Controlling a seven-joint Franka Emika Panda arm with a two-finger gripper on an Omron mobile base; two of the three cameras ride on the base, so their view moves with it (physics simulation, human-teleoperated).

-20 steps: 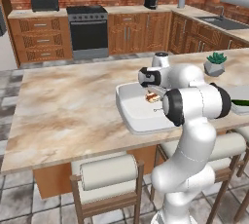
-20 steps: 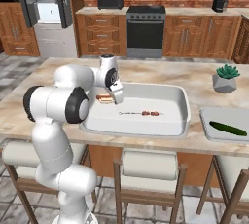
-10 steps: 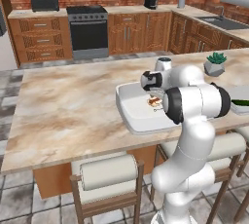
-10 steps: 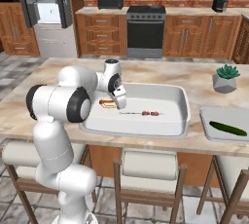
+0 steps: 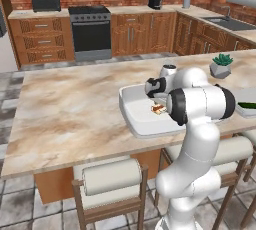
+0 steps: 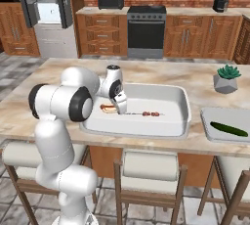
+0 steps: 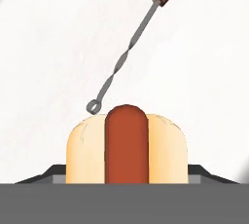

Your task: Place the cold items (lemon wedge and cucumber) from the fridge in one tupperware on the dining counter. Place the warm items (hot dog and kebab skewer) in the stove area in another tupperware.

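Observation:
A hot dog [image 7: 126, 147] in a pale bun sits between my gripper's [image 7: 126, 175] dark fingertips, which press both sides of the bun. My gripper [image 6: 120, 105] is low inside the big white tupperware [image 6: 185, 107] on the dining counter, with the hot dog [image 6: 108, 107] near the tub's floor. The kebab skewer [image 6: 145, 114] lies on that floor just beyond the hot dog, and its metal ring [image 7: 92, 105] almost touches the bun. The cucumber [image 6: 229, 129] lies in a second tupperware [image 6: 211, 119] to the right. The lemon wedge is out of view.
A potted plant [image 6: 225, 78] stands on the marble counter [image 5: 70, 104] behind the second tupperware. Stools [image 6: 149, 168] line the counter's near edge. Stove [image 6: 146, 28], cabinets and the open fridge [image 6: 46, 11] are along the back wall.
My gripper has come down a little with the hot dog, deeper into the white tupperware toward the skewer's ring end. The skewer and cucumber have not moved.

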